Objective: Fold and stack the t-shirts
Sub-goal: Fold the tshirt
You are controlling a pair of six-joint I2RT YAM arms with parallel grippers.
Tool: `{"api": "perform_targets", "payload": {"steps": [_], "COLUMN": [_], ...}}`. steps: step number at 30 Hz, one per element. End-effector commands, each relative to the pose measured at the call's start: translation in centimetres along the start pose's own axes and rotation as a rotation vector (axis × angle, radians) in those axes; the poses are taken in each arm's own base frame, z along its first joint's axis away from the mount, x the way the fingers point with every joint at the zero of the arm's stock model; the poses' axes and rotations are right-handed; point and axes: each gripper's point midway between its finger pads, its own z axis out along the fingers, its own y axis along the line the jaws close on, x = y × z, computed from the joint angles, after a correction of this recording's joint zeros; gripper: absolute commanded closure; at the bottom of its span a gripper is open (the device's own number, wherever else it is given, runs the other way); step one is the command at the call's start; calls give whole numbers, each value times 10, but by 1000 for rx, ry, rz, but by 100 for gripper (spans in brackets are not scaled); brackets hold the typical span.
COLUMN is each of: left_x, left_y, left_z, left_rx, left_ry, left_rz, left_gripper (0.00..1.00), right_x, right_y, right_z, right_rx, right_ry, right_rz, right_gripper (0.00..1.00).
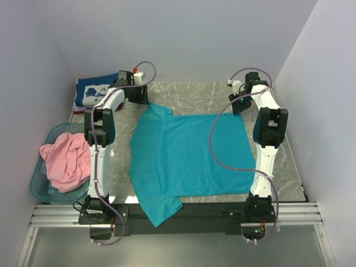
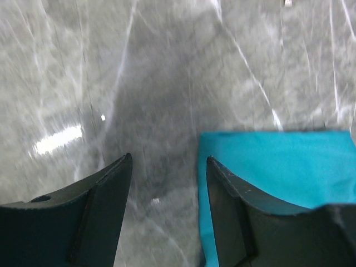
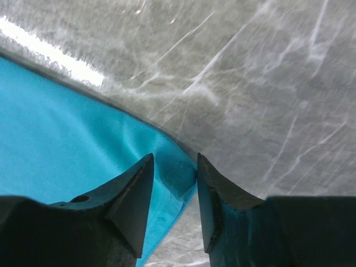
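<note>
The grey marbled table (image 1: pixel 289 167) bears a spread teal t-shirt (image 1: pixel 183 156) and a folded navy t-shirt (image 1: pixel 94 92).

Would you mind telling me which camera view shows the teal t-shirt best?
The top external view: the whole teal t-shirt shows there, spread out on the table, both sleeves included. The left wrist view catches only one corner of it; the right wrist view shows only a corner, too.

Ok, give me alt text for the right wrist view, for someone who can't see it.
The right claw straddles a corner of the teal shirt, its fingers slightly apart with wrinkled cloth between them; whether they grip it is unclear. The shirt lies flat on a grey marbled table.
</note>
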Motion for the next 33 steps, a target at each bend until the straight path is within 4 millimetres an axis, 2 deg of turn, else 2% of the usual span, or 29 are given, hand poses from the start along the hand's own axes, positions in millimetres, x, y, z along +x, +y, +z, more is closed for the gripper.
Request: {"api": "perform_targets", "payload": {"steps": [1,5,13,16,19,23,24,27,28,32,33], "left_x": [-16,-19,0,4,6,10,9,7,5,-14,-28], "left_y": [2,-1,-39,-43,-40,-36,-34,-36,-37,-39,-43], "left_z": [6,10,12,17,21,23,22,20,19,8,-1], "left_rx": [-6,8,90,78,36,6,-3,5,10,18,19], "left_ry": [-32,-26,32,54,71,83,81,80,74,14,-23], "left_rz": [-11,-4,77,87,81,95,101,111,114,129,139], "left_gripper": [39,40,39,42,45,61,69,80,82,98,100], "right_x": [-8,-6,-2,0,-1,0,0,1,1,-4,-7], "right_y": [-12,-15,-11,-12,-11,-12,-13,-14,-14,-14,-14], "right_z": [-2,-3,-5,-6,-6,-6,-6,-6,-7,-14,-15], "right_rx": [27,36,25,25,26,31,33,37,37,47,51], "right_ry": [-10,5,20,23,21,24,25,28,30,11,4], "right_rz": [-6,-28,-57,-59,-64,-67,-69,-69,-69,-74,-78], "right_gripper": [57,59,65,71,75,83,87,93,100,100,100]}}
